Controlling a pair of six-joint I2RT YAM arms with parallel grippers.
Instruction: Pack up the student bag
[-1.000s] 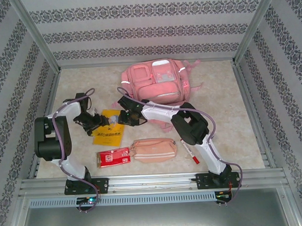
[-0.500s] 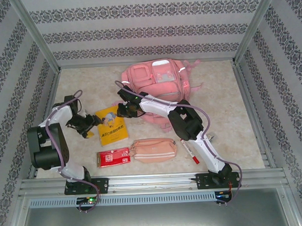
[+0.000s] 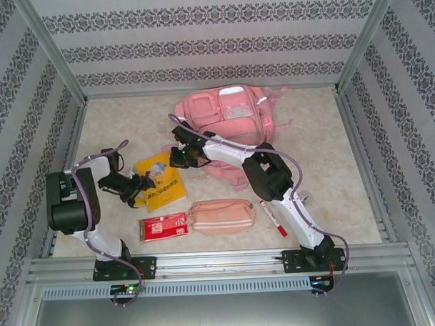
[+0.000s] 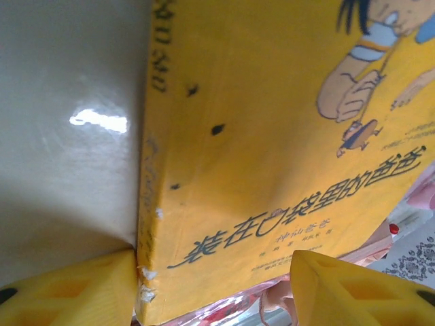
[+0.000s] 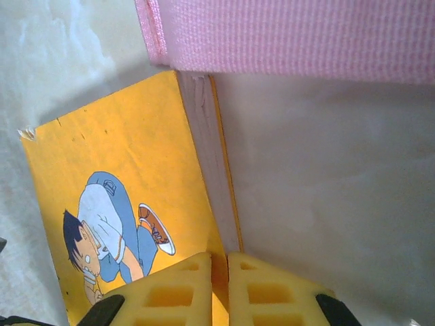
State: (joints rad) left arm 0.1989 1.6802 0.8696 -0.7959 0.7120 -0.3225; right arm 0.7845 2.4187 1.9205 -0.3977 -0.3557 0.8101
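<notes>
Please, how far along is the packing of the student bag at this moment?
Nothing looks packed yet: the red packet, pink pencil pouch and red pen lie on the table near the student bag. In hand: nothing; the right gripper is nearly shut against the yellow book's edge; the open left gripper flanks its other side. Left: book and those three items into the bag.

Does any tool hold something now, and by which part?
No, the right tool is nearly shut at the yellow book's page-side edge; the left tool is open at the spine.
</notes>
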